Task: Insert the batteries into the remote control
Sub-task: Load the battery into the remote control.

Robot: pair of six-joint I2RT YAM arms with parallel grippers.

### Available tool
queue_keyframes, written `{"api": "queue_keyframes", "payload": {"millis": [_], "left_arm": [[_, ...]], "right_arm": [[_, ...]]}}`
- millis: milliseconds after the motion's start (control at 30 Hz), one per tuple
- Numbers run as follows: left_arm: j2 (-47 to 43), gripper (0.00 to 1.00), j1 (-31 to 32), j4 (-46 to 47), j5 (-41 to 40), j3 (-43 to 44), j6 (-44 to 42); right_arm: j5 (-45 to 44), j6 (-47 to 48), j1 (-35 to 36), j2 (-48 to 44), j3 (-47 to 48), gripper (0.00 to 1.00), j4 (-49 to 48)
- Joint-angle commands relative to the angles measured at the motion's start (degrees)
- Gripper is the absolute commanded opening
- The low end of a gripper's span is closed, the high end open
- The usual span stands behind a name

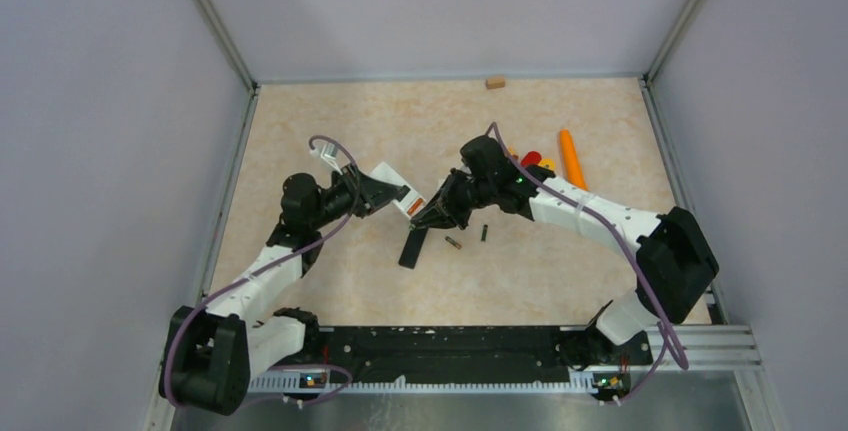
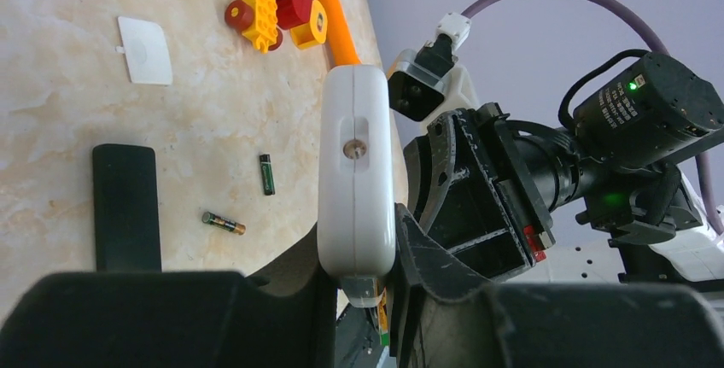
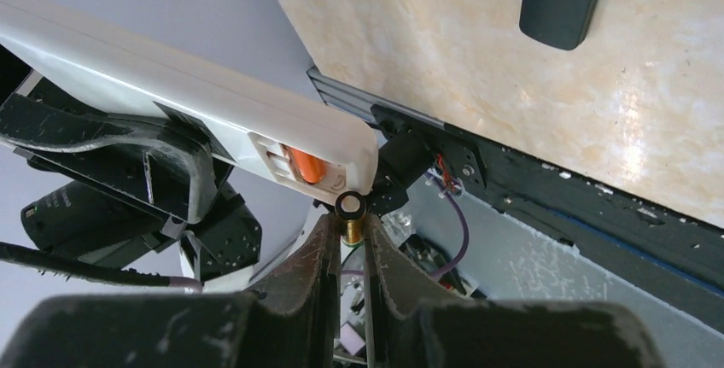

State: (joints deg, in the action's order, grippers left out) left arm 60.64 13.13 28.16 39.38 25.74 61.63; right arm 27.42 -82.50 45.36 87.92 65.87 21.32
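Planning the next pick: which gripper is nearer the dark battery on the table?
Right. The right gripper and its held battery sit just left of the dark battery; the left gripper, clamping the white remote, is farther left.

Top camera looks down; wrist cameras — close — share the remote (image 2: 356,184).

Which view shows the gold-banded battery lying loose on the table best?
Left wrist: the gold-banded battery lies in plain sight beside the black bar, its gold and dark bands distinct. Top external shows it only as a tiny sliver. Right wrist does not show it.
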Motion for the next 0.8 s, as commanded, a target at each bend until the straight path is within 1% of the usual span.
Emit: {"api": "queue_keyframes", "payload": {"millis": [0, 133, 433, 767], "left_arm": [[-1.4, 0.0, 0.1, 5.9, -0.3, -0.7, 0.6], [-1.3, 0.0, 0.1, 6.3, 0.0, -0.9, 1.0], [-2.6, 0.0, 0.1, 6.2, 1.1, -0.9, 1.5], [-2.8, 0.0, 0.1, 2.9, 2.4, 0.1, 1.3]], "right_arm": [[2.0, -4.6, 0.5, -1.7, -1.5, 0.05, -4.6], [1.7, -5.3, 0.6, -1.9, -2.1, 0.06, -5.4], [1.9, -6.6, 0.5, -1.4, -3.0, 0.11, -6.7], [1.8, -7.8, -0.2, -2.7, -5.1, 0.21, -7.2]]}}
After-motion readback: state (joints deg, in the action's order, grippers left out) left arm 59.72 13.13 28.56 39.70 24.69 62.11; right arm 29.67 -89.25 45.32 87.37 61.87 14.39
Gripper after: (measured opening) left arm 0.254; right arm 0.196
